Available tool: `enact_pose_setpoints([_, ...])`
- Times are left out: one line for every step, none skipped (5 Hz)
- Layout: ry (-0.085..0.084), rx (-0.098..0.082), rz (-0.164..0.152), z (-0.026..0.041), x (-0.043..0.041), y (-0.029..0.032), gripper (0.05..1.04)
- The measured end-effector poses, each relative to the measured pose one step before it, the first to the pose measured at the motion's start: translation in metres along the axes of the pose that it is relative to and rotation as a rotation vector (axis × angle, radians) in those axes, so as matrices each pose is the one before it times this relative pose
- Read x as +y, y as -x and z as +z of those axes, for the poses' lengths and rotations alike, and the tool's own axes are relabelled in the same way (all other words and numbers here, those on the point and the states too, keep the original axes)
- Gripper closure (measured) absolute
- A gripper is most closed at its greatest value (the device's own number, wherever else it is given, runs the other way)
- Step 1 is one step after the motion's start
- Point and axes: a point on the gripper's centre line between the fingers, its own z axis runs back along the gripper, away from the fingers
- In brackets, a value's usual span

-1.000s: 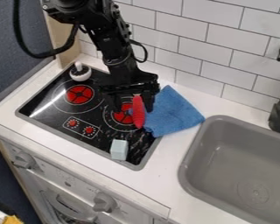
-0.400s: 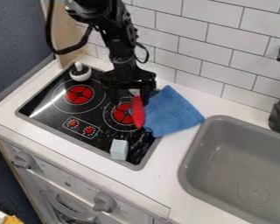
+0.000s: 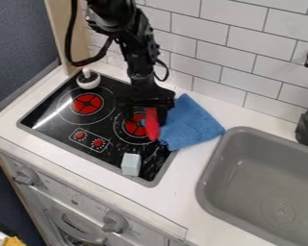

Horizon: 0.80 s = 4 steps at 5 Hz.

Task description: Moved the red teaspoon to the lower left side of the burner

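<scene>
Your gripper [image 3: 146, 114] is spread above the red spoon [image 3: 152, 127], which lies near the centre of the frame, beside the blue cloth [image 3: 192, 126]. Please align it carefully, lower it gently, then close without pinching the cloth.

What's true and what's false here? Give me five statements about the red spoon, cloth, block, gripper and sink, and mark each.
1. The blue cloth overlaps the right edge of the stove. True.
2. The red spoon lies in the sink. False: the red spoon is at the right-hand burner.
3. The pale block sits near the stove's front edge. True.
4. The gripper hangs over the left-hand burner. False: the gripper is by the right-hand one.
5. The sink is grey. True.
</scene>
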Motion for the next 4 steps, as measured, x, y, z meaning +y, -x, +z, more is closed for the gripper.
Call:
enact_pose_setpoints([-0.0054,-0.0071,0.0042,-0.00095,-0.00102,0.00047,0.409])
enact_pose_setpoints([0.0017,0.0004,-0.0032,-0.00123,-0.00178,0.00338,0.667])
enact_pose_setpoints([0.0037,0.0007,0.0077,0.00392,0.00197,0.00494,0.688])
enact_pose_setpoints([0.0129,-0.0122,0.0288,0.00926,0.00727,0.00299,0.688])
